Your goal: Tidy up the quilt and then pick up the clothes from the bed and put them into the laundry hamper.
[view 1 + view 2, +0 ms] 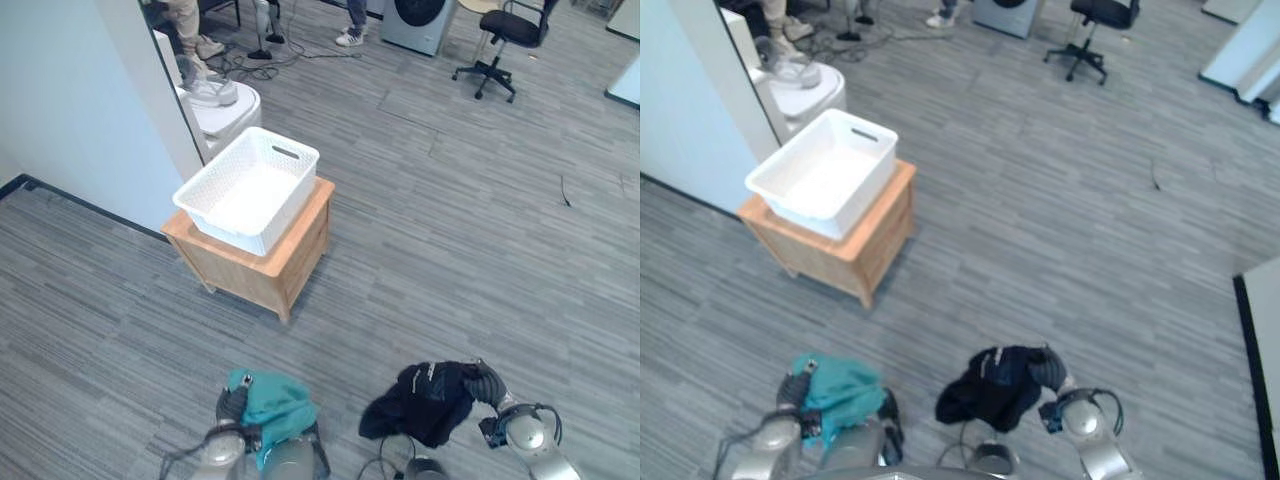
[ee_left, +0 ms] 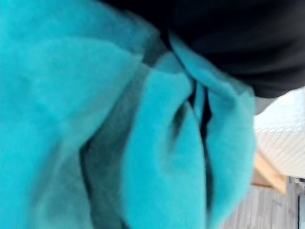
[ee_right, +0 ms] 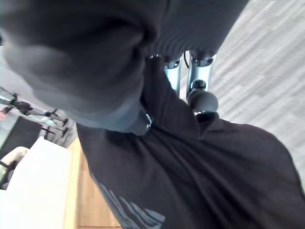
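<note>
A teal garment point(image 1: 272, 400) hangs bunched at my left hand point(image 1: 232, 404), low in the eye views above the carpet; its folds point(image 2: 95, 119) spread across the left wrist view. My right hand point(image 1: 487, 383) holds up a black garment point(image 1: 425, 400) at the lower right, and its silver fingers point(image 3: 198, 78) curl onto the dark cloth point(image 3: 190, 167). The white laundry hamper point(image 1: 232, 236) stands empty on a small wooden cabinet point(image 1: 295, 262), ahead of my left hand and to the left of my right hand.
A pale partition wall point(image 1: 80, 100) runs along the left behind the cabinet, with a white rounded unit point(image 1: 228, 112) at its end. At the far edge are a black office chair point(image 1: 505, 40), a grey appliance point(image 1: 415, 20) and a person's shoes point(image 1: 350, 38).
</note>
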`<state>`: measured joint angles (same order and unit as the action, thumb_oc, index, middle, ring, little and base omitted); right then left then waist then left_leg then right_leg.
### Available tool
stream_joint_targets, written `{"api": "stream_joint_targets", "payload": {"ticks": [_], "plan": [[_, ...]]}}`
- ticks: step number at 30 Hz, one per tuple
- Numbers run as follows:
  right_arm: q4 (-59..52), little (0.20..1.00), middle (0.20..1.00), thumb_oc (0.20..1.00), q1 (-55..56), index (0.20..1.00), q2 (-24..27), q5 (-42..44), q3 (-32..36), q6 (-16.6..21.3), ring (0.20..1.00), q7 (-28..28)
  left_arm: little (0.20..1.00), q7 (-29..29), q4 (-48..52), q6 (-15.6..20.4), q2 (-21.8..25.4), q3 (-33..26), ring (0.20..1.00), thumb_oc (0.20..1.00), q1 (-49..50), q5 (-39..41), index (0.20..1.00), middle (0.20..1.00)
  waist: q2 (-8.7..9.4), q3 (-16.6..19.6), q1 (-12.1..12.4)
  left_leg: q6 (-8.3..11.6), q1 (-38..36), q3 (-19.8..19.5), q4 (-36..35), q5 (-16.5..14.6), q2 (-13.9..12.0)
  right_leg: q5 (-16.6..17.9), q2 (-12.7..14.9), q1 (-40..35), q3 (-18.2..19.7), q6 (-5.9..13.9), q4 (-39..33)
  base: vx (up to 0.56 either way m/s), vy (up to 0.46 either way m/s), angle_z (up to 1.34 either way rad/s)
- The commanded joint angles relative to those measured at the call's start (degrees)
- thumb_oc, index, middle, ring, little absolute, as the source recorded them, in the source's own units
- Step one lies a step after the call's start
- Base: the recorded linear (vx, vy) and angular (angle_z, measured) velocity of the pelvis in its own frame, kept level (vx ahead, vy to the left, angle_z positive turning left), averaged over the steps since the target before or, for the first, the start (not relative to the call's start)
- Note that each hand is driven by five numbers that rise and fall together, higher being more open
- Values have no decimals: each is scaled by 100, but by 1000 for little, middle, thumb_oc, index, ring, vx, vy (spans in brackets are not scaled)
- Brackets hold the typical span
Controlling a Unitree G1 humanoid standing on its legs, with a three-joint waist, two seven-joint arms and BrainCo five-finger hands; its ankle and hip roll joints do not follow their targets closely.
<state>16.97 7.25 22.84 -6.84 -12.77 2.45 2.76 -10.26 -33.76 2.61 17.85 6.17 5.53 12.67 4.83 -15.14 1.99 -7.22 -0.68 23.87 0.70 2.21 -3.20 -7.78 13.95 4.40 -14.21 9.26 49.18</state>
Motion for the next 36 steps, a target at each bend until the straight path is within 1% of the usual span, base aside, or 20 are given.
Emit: {"api": "stream_joint_targets", "payload": {"ticks": [1,3,4,5,9,11,12,13,14,18,19,20,24,27,28,29,31,32,35,36], "plan": [[-253,200,200,200,-416,200,194,-10,260,309,200,143,200,-130,329,388,206,-34,200,200,-121,-328,200,200,-90,-73,-88,768,-591,-304,-241,-300,-299,1104,-114,92,26,364,-1924,734,-197,56],[-301,200,200,200,-431,200,244,37,267,327,200,134,200,-134,380,431,262,-61,200,200,-72,-424,200,200,-21,-40,-191,996,-797,-618,-325,-426,-293,1066,-26,179,86,318,-3562,805,-355,81],[-279,200,200,200,-425,200,280,76,321,320,200,149,200,-143,287,447,221,-68,200,200,-173,-533,200,200,-32,-6,-361,1219,-1114,-1032,-474,-627,-382,1214,-60,359,635,466,-4794,1085,-545,173],[-273,200,200,200,-382,200,297,92,369,313,200,148,200,-132,97,460,191,-21,200,200,-304,-635,200,200,-29,21,-516,1384,-1272,-1374,-450,-742,-551,1433,-66,589,1288,574,-5223,884,-429,207],[-436,200,200,200,-310,200,444,91,369,364,200,68,200,-83,45,507,114,5,200,200,-200,-609,200,200,-50,116,-588,1436,-1387,-1887,37,-916,-628,1366,-195,526,1560,560,-4786,508,-277,203],[-445,200,200,200,-388,200,582,36,351,386,200,82,200,-76,67,514,36,49,200,200,-170,-506,200,200,-78,113,-592,1471,-1117,-2093,728,-783,-650,1315,-306,342,1487,398,-4705,235,-232,138],[-485,200,200,200,-389,200,661,54,414,417,200,121,200,-79,102,517,-28,69,200,200,-160,-446,200,200,-70,80,-602,1506,-870,-2003,1231,-588,-728,1294,-288,204,1307,302,-4748,259,-409,127],[-499,200,200,200,-377,200,728,109,477,395,200,188,200,-53,128,496,-88,112,200,200,-173,-361,200,200,2,50,-591,1431,-386,-1455,1813,-376,-890,1132,-257,-183,928,105,-4882,157,-315,88],[-499,200,200,200,-376,200,726,109,479,395,200,188,200,-53,130,494,-85,114,200,200,-173,-360,200,200,0,51,-597,1430,-366,-1466,1842,-389,-894,1136,-258,-188,919,105,-4893,151,-276,106],[-598,200,200,200,-418,200,891,-68,619,320,200,193,200,28,124,418,-76,101,200,200,-143,-445,200,200,-22,125,-539,1245,21,-432,1215,-528,-591,870,-338,-673,402,7,-5033,127,-121,75],[-600,200,200,200,-416,200,891,-68,620,319,200,192,200,28,125,417,-76,102,200,200,-142,-445,200,200,-20,127,-538,1244,18,-431,1207,-524,-586,869,-335,-671,402,9,-5032,104,-29,44],[-791,200,200,200,-407,200,964,-127,768,370,200,240,200,42,135,393,-62,94,200,200,-86,-451,200,200,-112,161,-594,1281,-69,95,777,-383,-648,732,-404,-687,131,-5,-4873,104,10,25],[-1199,200,200,200,-539,200,1241,-316,1033,402,200,341,200,121,127,368,-17,75,200,200,65,-464,200,200,-118,232,-641,1263,-550,186,35,-207,-609,662,-351,-773,-263,84,-4434,97,49,45],[-1323,200,200,200,-616,200,1322,-318,1107,429,200,366,200,136,158,365,17,66,200,200,107,-455,200,200,-84,253,-610,1222,-650,177,-154,-175,-581,646,-331,-727,-265,129,-4245,50,47,29],[-1414,200,200,200,-949,200,1554,-321,1159,467,200,449,200,175,202,353,132,96,200,200,145,-505,200,200,-2,202,-589,1167,-885,174,-488,-175,-541,1015,-186,-351,-165,442,-3340,33,58,27],[-1406,200,200,200,-964,200,1556,-320,1153,468,200,451,200,176,201,353,129,90,200,200,139,-506,200,200,5,200,-584,1161,-882,185,-487,-177,-529,1004,-172,-325,-147,446,-3309,24,54,11],[-1510,200,200,200,-1315,200,1733,-277,1227,484,200,557,200,172,212,348,290,148,200,200,130,-587,200,200,-43,85,-634,1184,-902,26,-570,-141,-682,1209,-316,231,378,574,-2571,-12,-14,30],[-1504,200,200,200,-1328,200,1737,-276,1223,484,200,558,200,172,213,347,286,143,200,200,124,-588,200,200,-47,96,-629,1188,-888,34,-570,-145,-684,1199,-320,261,390,574,-2551,32,-33,53],[-1440,200,200,200,-1796,200,2112,-179,1248,505,200,722,200,184,54,405,396,297,200,200,-64,-635,200,200,25,108,-665,1316,-784,-321,-570,-220,-638,809,-331,136,968,445,-3748,95,-96,60],[-1221,200,200,200,-2131,200,2234,-64,1036,547,200,790,200,91,-88,395,354,318,200,200,-138,-593,200,200,49,123,-695,1375,-717,-436,-570,-202,-656,912,-326,138,1179,394,-4235,137,-187,63]]}}
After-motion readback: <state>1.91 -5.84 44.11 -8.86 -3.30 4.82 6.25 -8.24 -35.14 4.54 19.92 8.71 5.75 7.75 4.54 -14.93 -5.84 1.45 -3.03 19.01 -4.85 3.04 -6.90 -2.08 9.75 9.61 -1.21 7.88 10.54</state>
